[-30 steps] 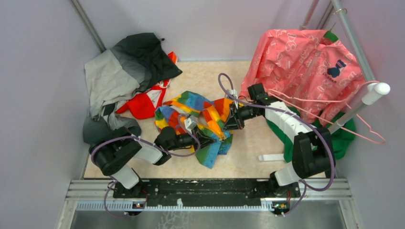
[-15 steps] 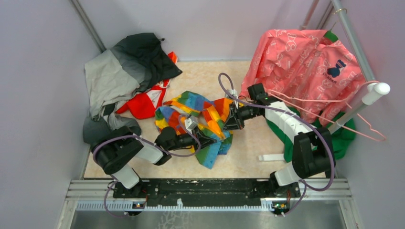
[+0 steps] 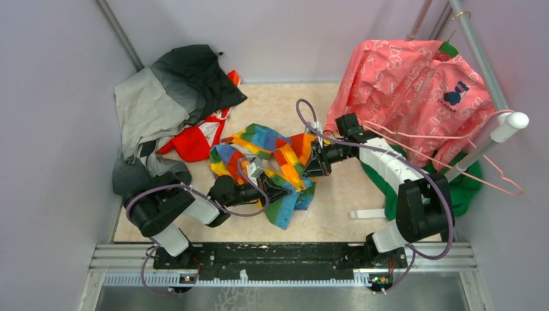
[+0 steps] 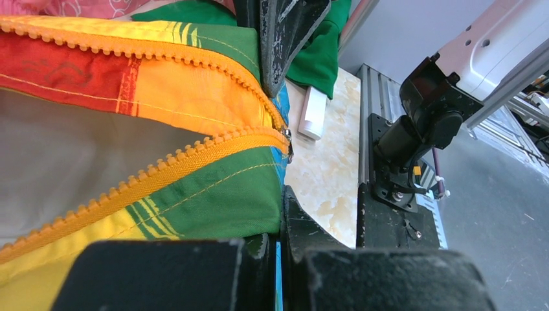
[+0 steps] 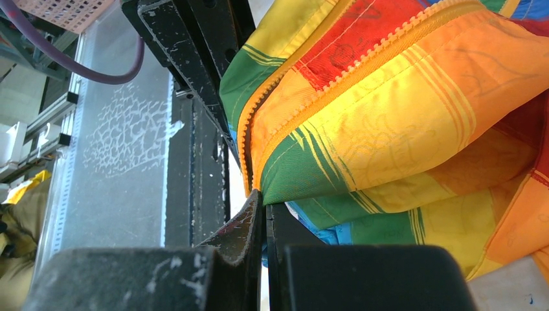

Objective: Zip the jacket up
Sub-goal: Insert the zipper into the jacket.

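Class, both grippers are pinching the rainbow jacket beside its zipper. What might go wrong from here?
1. The left gripper and right gripper each pinch only a thin edge of the jacket; a pull may slip it free.
2. The slider sits near the pinched edge, with the teeth spread wide over pale lining; the lining could catch in it.
3. The jacket lies crumpled, so the curved teeth may jam.
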{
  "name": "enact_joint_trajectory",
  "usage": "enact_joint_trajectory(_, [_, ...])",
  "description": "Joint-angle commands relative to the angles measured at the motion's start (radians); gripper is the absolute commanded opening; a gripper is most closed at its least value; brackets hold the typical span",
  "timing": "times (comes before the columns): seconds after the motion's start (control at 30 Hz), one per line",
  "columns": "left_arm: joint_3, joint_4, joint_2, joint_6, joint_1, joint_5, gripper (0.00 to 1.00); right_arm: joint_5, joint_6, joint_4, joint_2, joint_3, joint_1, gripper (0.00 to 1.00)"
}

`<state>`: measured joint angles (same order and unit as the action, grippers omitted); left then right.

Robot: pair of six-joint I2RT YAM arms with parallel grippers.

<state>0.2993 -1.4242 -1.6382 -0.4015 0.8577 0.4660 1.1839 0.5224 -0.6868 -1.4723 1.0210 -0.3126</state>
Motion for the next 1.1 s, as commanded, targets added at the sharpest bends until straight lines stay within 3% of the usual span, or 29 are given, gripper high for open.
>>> enact_joint_trajectory(0.0, [-0.003, -0.081, 0.003, -0.01, 0.003, -0.005, 0.0, 0.057, 0.022, 0.001, 0.027, 0.019, -0.008, 0.0])
enact_joint_trajectory(1.07, [0.04, -0.054, -0.036, -0.027, 0.003, 0.051, 0.0, 0.065, 0.027, -0.007, 0.022, 0.022, -0.008, 0.0])
